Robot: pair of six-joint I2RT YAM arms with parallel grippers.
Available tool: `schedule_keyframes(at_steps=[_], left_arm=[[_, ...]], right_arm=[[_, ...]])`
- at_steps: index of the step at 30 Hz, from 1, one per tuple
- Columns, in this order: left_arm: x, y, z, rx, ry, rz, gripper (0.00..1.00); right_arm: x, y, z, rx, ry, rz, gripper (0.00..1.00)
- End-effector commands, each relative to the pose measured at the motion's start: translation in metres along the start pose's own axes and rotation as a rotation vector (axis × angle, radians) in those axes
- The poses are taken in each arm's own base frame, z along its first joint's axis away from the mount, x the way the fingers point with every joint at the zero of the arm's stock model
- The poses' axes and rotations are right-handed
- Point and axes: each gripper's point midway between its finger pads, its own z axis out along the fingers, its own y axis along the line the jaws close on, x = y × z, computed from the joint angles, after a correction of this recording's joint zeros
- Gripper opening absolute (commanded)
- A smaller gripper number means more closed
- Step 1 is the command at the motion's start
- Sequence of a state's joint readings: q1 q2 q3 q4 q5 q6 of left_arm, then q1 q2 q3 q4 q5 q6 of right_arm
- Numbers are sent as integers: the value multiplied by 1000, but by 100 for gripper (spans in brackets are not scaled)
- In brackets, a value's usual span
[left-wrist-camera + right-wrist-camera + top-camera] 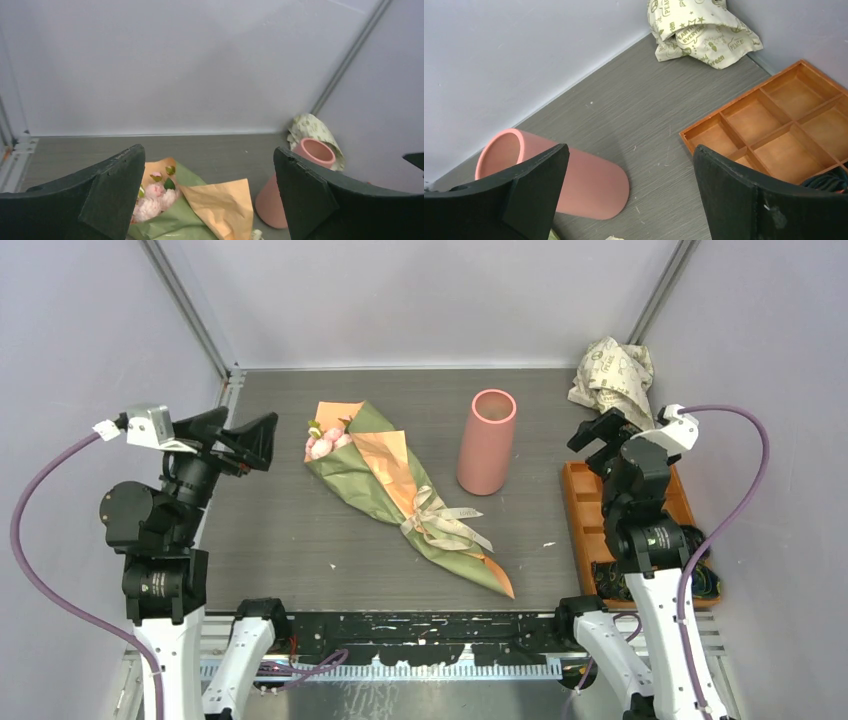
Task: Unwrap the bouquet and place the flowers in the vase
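Hanging above the left edge of the worktop [300,530], the left arm was folded upward from its base, its wrist raised and turned inward. The left tool [240,435] pointed across toward the wide end of the bouquet [400,485]. Its two dark fingers [107,195] were spread as far apart as they go, with nothing between them and nothing touched.

The right arm stood in a similar pose at the other side, elbow bent and wrist lifted over the orange compartment tray [585,510]. The right tool [600,435] faced inward and away toward the vase [487,443]. Its fingers [734,195] also stood wide apart and held nothing.

The bouquet lay flat and slantwise in the middle of the worktop, wrapped in olive-green and orange paper. Its wide end was far and left, its narrow tip near and right. The beige ribbon [440,520] was tied around the lower part. The flowers [325,440] showed pink at the wide end, inside the wrap.

The vase stood upright just right of the bouquet, apart from it, mouth open to the top. A crumpled cream printed paper [612,375] sat in the far right corner, beyond the tray.
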State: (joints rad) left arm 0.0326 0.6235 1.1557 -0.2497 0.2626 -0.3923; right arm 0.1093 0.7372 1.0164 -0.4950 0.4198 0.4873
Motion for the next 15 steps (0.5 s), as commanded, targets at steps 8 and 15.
schedule_keyframes(at_steps=[8, 15], left_arm=[[-133, -21, -31, -101, -363, -460, 100], [-187, -64, -62, 54, -448, -563, 100]], right_arm=[[-109, 28, -48, -19, -186, 438, 100], [-170, 91, -117, -516, -360, 425, 100]])
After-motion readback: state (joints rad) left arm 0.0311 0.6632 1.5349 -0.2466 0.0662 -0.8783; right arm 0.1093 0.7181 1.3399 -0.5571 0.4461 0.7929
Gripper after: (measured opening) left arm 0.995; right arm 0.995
